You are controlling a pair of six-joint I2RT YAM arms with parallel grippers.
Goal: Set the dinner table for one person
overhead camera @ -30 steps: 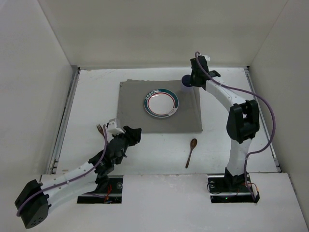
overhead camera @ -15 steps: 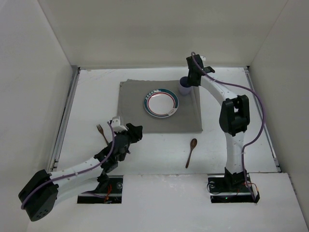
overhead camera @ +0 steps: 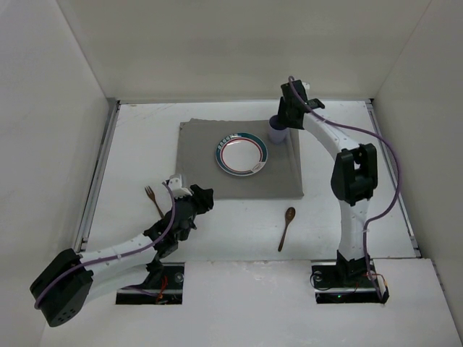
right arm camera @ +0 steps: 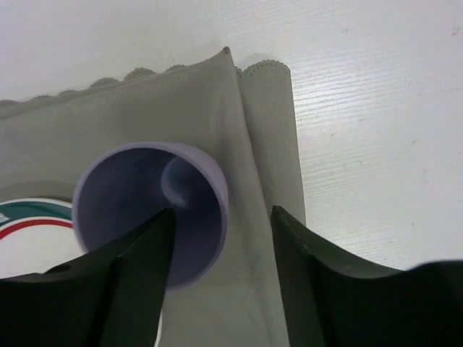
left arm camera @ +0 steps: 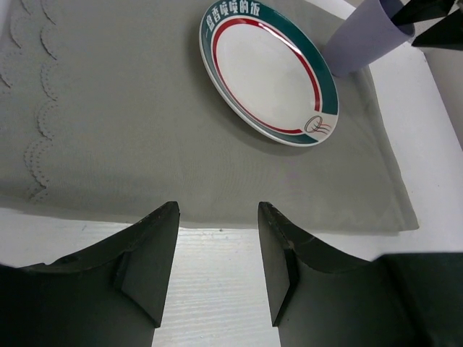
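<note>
On the white dinner table (overhead camera: 145,144) lies a grey placemat (overhead camera: 199,155) with a green-and-red-rimmed plate (overhead camera: 241,154) at its middle. A lilac cup (overhead camera: 275,130) stands upright on the mat's far right corner. My right gripper (right arm camera: 223,210) is open astride the cup's (right arm camera: 137,195) wall, with one finger inside and one outside, gripping nothing. A fork (overhead camera: 152,198) lies on the table left of the mat, and a wooden spoon (overhead camera: 287,224) lies near its front right. My left gripper (left arm camera: 217,217) is open and empty at the mat's near edge (left arm camera: 130,123), right of the fork.
White wall panels (overhead camera: 65,108) close in the table on the left, back and right. The placemat's right edge is folded into a ridge (right arm camera: 253,130) beside the cup. Both arm bases (overhead camera: 340,278) sit at the near edge.
My right gripper set the cup down on the mat's far right corner and opened off it. My left gripper crept slightly right along the mat's near edge.
</note>
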